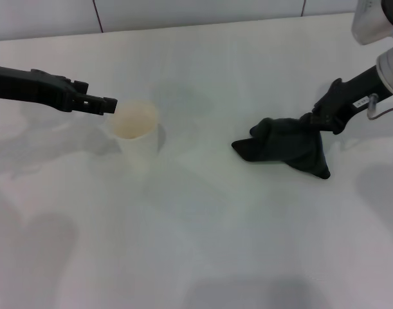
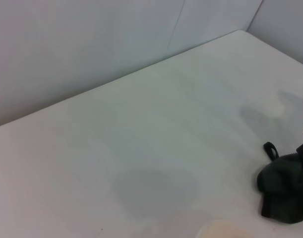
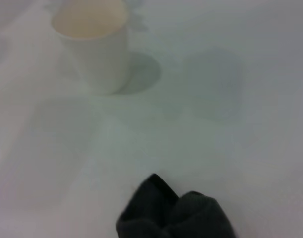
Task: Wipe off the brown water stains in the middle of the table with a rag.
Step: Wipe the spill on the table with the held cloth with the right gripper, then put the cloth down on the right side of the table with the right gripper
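Right pincer (image 1: pixel 310 120) apparently pinches bunched rag (image 1: pixel 286 145) — soft folds.

White matte table (image 1: pixel 202 244) carries an upright pale paper cup (image 1: pixel 137 134) left of centre and a bunched dark rag (image 1: pixel 287 145) to the right

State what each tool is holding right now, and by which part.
The right tool grips the rag at its upper bunched end, the rest draped on the table. The left tool holds nothing, hovering by the cup.
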Controlling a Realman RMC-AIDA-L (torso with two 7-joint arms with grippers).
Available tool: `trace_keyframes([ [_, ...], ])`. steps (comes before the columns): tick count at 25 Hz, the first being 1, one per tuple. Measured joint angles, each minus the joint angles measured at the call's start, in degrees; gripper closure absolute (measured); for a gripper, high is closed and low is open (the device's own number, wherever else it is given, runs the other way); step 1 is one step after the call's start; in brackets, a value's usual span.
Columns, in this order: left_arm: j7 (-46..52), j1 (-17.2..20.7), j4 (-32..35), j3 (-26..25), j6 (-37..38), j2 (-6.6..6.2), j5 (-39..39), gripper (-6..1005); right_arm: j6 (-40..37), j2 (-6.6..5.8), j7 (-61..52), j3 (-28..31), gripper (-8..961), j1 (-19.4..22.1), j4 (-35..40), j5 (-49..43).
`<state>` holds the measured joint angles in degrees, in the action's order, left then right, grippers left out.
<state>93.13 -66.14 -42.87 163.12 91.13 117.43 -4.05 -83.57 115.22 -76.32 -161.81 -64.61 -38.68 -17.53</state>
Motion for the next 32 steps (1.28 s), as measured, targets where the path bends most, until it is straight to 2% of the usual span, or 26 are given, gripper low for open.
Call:
trace_keyframes([
  [18, 0.0, -0.1, 0.1, 0.0, 0.0, 0.05, 0.0, 109, 0.6, -0.17, -1.1, 0.0, 910, 2.1, -7.0, 0.5],
  [32, 0.0, -0.4, 0.1, 0.0, 0.0, 0.09, 0.0, 110, -6.4, -0.09, 0.0, 0.0, 907, 2.3, -7.1, 4.8],
])
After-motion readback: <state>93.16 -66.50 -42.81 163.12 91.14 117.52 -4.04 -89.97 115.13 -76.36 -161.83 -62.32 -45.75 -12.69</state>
